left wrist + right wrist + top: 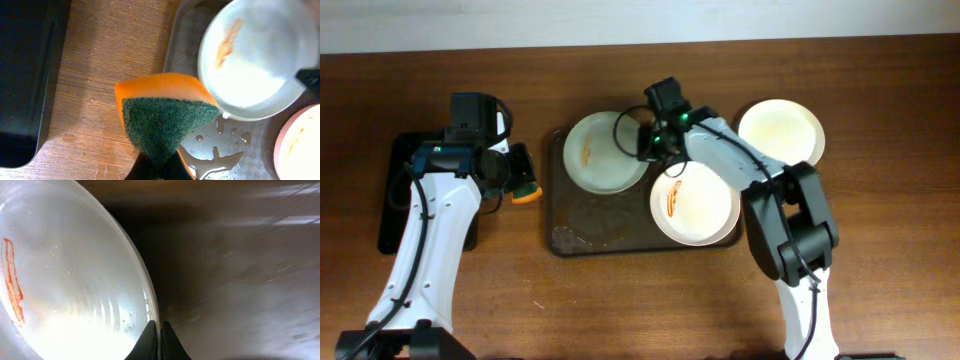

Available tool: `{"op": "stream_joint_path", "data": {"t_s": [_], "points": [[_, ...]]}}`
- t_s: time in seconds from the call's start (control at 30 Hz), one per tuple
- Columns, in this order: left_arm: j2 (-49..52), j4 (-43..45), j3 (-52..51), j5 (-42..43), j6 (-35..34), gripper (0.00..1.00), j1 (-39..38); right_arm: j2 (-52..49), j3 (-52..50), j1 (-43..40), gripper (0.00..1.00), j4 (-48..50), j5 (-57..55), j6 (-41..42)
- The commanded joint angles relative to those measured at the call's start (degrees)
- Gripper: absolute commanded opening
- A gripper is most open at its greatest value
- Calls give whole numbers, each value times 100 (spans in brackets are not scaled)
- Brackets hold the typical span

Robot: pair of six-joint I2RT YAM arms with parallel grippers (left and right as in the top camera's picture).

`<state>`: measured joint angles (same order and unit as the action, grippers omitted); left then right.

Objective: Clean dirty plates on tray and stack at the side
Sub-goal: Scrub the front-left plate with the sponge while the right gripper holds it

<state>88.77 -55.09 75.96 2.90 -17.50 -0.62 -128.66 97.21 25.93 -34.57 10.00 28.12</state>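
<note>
The dark brown tray [560, 215] holds two dirty plates. The left plate [600, 160] has an orange-red streak and is tilted, its right rim pinched by my shut right gripper [648, 140]; it also shows in the right wrist view [75, 280] and the left wrist view [260, 55]. The second plate [705, 215] with red streaks lies flat at the tray's right. A third plate [782, 130] without streaks sits on the table to the right. My left gripper [515, 180] is shut on an orange and green sponge [165, 112], just left of the tray.
A smaller black tray [395, 190] lies at the far left under my left arm. Water pools on the brown tray's wet floor [215, 160]. The wooden table [620, 310] surrounds everything.
</note>
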Motion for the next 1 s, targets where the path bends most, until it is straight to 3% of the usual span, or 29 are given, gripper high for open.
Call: {"op": "stream_joint_path", "data": {"t_s": [0.0,0.17,0.3,0.47,0.7,0.77,0.87,0.97], "points": [[37,11,-17,144,111,0,-11,-26,-28,455,4,-173,96,-74],[199,136,-20,417,107,0,-13,-26,-28,514,4,-708,74,240],[1180,586,-20,1543,109,0,-238,4,-13,514,4,-940,72,243],[1886,1508,-20,1532,107,0,-1064,55,-13,514,4,-1025,74,240],[2767,2000,-20,1228,-129,0,-981,55,-13,514,4,-1005,7,240],[2979,1974,-20,433,-131,0,-981,55,-13,514,4,-1010,2,240],[3049,1451,-17,-1967,-131,0,-981,55,-13,511,4,-1025,-13,238],[3047,1158,164,-3038,-131,0,-986,55,-13,511,4,-1023,-15,238]]}}
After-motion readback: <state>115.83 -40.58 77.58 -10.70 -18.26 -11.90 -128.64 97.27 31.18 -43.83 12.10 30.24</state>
